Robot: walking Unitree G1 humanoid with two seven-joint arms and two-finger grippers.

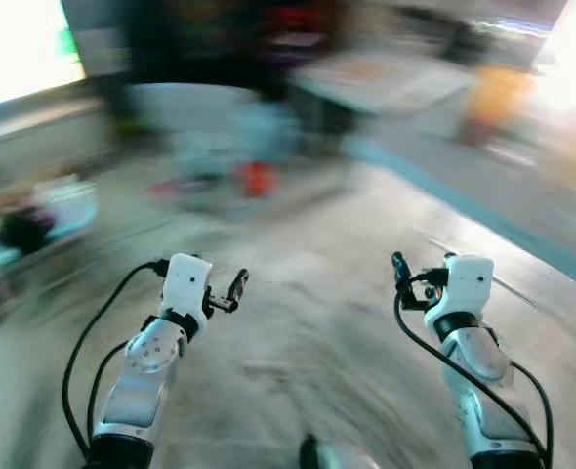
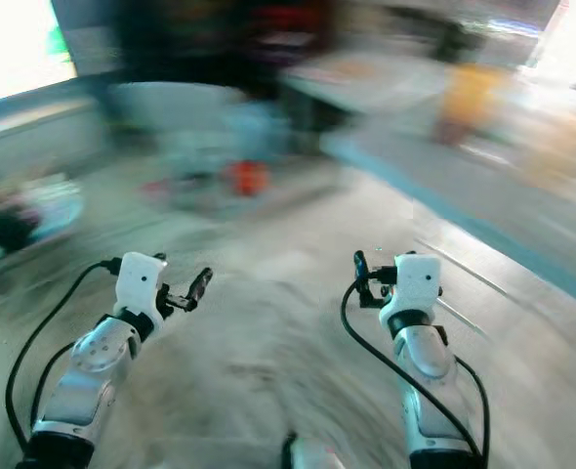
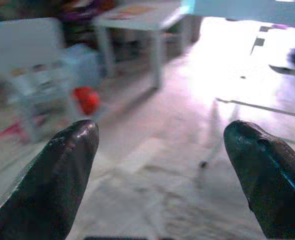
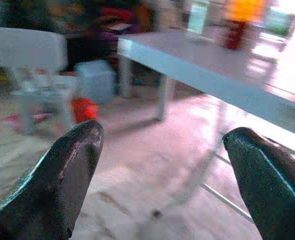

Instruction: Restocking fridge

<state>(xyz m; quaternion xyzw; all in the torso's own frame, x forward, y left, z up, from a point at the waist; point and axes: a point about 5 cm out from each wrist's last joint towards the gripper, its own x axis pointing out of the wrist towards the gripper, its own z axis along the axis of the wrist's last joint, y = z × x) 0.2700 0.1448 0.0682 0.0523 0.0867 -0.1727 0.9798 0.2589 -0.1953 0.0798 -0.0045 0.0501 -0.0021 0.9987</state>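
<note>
Claws ride out in front at waist height, both empty: the left claw (image 3: 157, 165) and the right claw (image 4: 160, 170) each hold their black fingers spread wide, I'd guess so they stay clear while the robot crosses the floor (image 1: 298, 332). Everything ahead smears with its walking. No fridge can be made out, nor stock to load. A pale worktop (image 4: 207, 70) stands ahead to the right with blurred orange and red containers (image 4: 240, 22), and something small and red (image 1: 257, 178) sits low ahead.

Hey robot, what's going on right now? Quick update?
Left gripper and right gripper both open, carrying nothing. Head views blurred; no fridge made out. White table ahead to the right, red object on floor ahead.
</note>
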